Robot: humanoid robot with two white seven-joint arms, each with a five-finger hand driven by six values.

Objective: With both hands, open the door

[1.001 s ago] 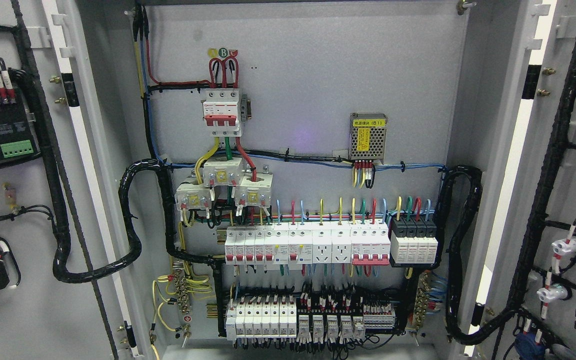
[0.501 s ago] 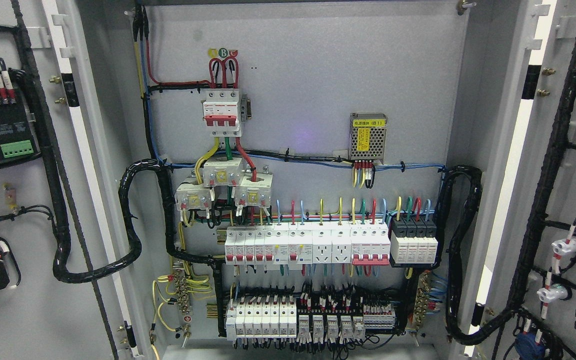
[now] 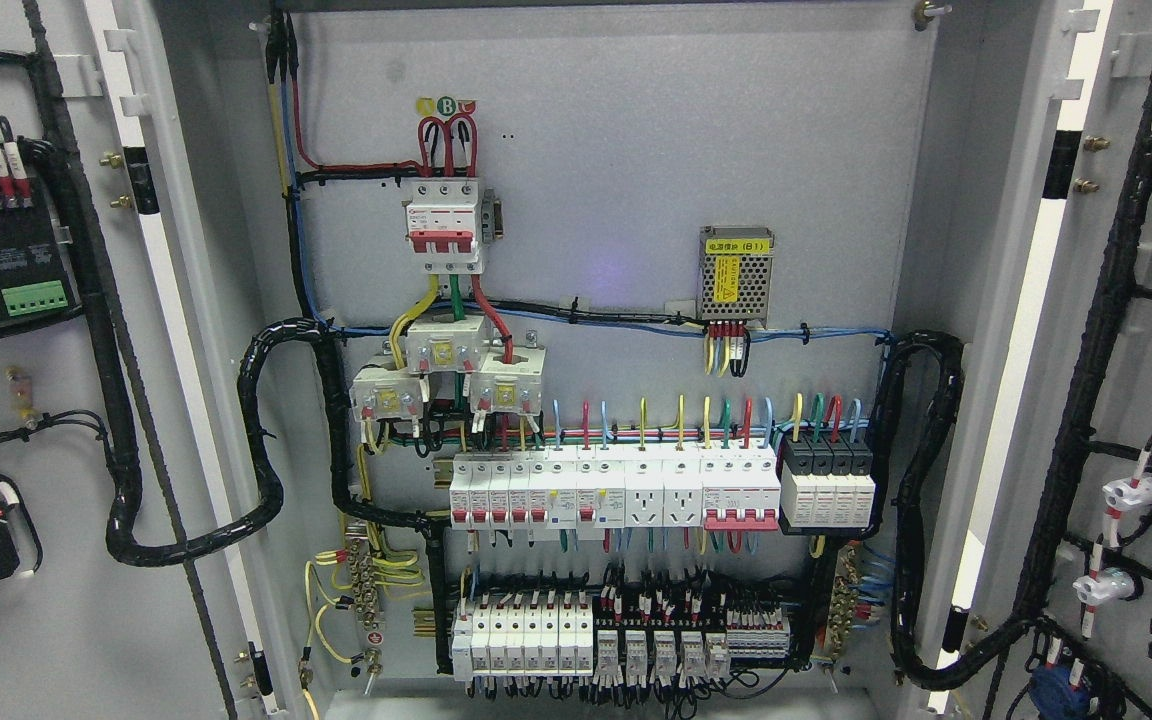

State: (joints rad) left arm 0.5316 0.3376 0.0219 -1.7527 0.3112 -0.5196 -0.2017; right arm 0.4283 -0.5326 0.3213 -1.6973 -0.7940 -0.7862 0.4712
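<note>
The cabinet back panel (image 3: 636, 150) looks like matt grey painted metal. The breakers (image 3: 576, 495) are glossy white plastic. The power supply (image 3: 736, 275) has perforated bare metal casing. The cable loom (image 3: 256, 400) is ribbed black plastic.

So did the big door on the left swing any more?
No. The left door sits the same against the black cable loop and the cabinet's back panel.

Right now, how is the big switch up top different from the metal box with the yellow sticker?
The big switch is white plastic with a red lever; the metal box is silver mesh. Red wires loop into the switch's top; the box's wires hang below. The switch sits higher and further left. Both are mounted on the grey back panel.
</note>
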